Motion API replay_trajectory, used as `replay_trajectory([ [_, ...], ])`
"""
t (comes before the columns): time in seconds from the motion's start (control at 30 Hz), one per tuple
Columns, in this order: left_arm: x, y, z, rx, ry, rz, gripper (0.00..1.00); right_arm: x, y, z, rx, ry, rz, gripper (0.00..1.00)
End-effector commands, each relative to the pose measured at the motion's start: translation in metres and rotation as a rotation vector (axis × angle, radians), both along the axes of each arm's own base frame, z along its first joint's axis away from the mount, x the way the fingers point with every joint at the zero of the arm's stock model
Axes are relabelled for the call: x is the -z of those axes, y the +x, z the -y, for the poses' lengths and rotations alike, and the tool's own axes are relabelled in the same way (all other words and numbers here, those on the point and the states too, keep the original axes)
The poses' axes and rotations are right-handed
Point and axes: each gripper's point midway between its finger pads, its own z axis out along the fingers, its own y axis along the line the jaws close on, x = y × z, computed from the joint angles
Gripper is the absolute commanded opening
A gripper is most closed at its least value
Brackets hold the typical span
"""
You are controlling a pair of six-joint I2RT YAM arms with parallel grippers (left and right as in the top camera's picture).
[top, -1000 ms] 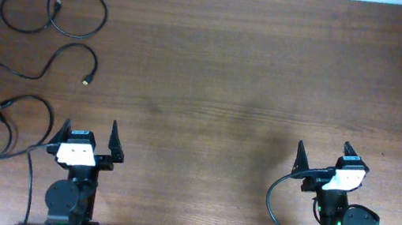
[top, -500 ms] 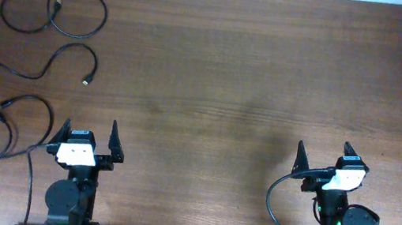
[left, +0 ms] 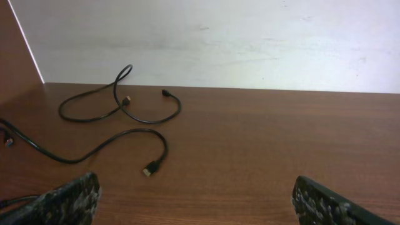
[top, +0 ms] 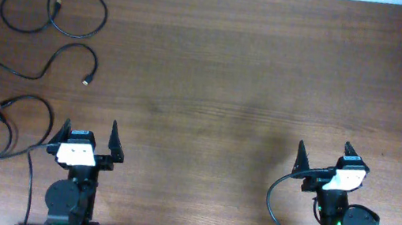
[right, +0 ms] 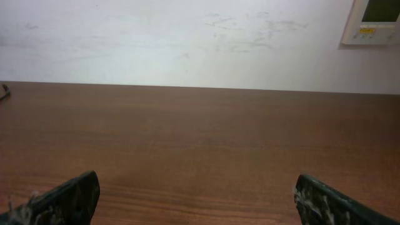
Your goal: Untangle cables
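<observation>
Thin black cables (top: 46,66), loosely looped at the far left of the brown wooden tabletop (top: 255,73), look light and floppy, best pinched beside a stiff plug (top: 87,80); the left end effector (top: 91,123) and right end effector (top: 324,145) gape wide, empty.

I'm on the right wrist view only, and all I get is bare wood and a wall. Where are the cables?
Observer: Overhead shows three black cables stacked along the table's far left side: a top cable, a middle cable and a bottom cable.
Operator: Which arm is closer to them?
Observer: The left gripper. The bottom cable's loop lies close beside it. Its jaws are open and empty.
Operator: Are the three knotted together?
Observer: Within the overhead frame they lie apart from each other. The top cable crosses itself in a loop, and the lower two run off the left edge, so I cannot tell there.
</observation>
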Motion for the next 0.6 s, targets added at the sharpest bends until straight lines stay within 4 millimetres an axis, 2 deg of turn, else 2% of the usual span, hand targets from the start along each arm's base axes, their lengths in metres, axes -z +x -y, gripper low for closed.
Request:
replay_trajectory([
  [0.0, 0.0009, -0.0003, 0.0001, -0.002, -0.01, -0.001, 0.99, 0.0031, 0.0, 0.0028, 0.015, -0.004, -0.007, 0.98],
  [0.57, 0.0009, -0.0003, 0.0001, -0.002, -0.01, -0.001, 0.99, 0.0031, 0.0, 0.0028, 0.015, -0.004, -0.007, 0.98],
])
